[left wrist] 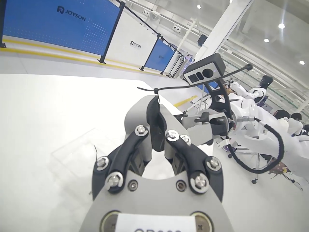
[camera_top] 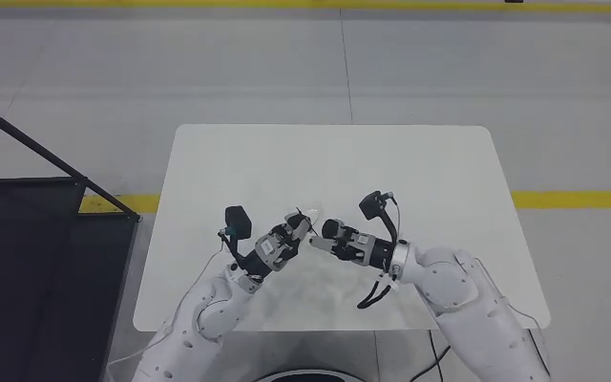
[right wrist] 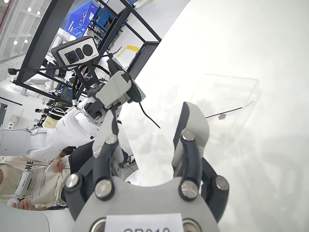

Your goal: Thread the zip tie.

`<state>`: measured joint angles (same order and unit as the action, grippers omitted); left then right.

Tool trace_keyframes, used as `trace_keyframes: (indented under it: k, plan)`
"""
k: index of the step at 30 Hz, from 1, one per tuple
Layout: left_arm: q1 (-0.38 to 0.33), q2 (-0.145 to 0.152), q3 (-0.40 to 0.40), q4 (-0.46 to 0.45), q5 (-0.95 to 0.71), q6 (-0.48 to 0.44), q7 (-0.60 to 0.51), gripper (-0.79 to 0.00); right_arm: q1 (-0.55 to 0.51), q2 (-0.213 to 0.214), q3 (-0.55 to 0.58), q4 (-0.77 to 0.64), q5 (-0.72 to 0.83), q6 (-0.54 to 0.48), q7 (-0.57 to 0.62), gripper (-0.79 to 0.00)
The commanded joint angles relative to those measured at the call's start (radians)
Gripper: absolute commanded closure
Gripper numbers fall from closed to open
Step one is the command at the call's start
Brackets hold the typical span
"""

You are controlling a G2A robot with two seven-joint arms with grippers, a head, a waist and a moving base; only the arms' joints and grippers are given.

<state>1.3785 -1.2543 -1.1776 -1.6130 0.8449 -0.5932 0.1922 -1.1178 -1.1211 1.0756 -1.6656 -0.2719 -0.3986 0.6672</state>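
the left gripper (left wrist: 157,112) has its fingers pressed together on the thin black zip tie (left wrist: 156,90), whose ends stick out past the fingertips; the pinched part is hidden. the right gripper (right wrist: 149,121) stands wide open, empty, near them.

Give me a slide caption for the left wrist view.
Left gripper shut on a black zip tie, held above the white table.

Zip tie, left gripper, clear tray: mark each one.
zip tie (left wrist: 156,90): left wrist view, on its small block just above the pads.
left gripper (left wrist: 156,106): left wrist view, between its closed fingertips.
clear tray (right wrist: 231,77): right wrist view, on its rim.
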Motion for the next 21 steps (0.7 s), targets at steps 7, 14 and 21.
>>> trace_keyframes:
  k: [7,14,21]
  plan:
    - [-0.003,-0.001,0.002,0.003,-0.002,-0.001,-0.005,0.0,0.009,-0.001,-0.005,0.008,0.006,-0.011,0.015,-0.163]
    - [-0.005,-0.002,0.002,0.005,-0.003,-0.002,-0.01,0.0,0.014,-0.001,-0.005,0.013,0.014,-0.018,0.026,0.0]
    - [-0.004,-0.002,0.002,0.008,-0.015,-0.012,-0.014,0.0,0.013,0.0,-0.003,0.013,0.013,-0.019,0.025,0.0]
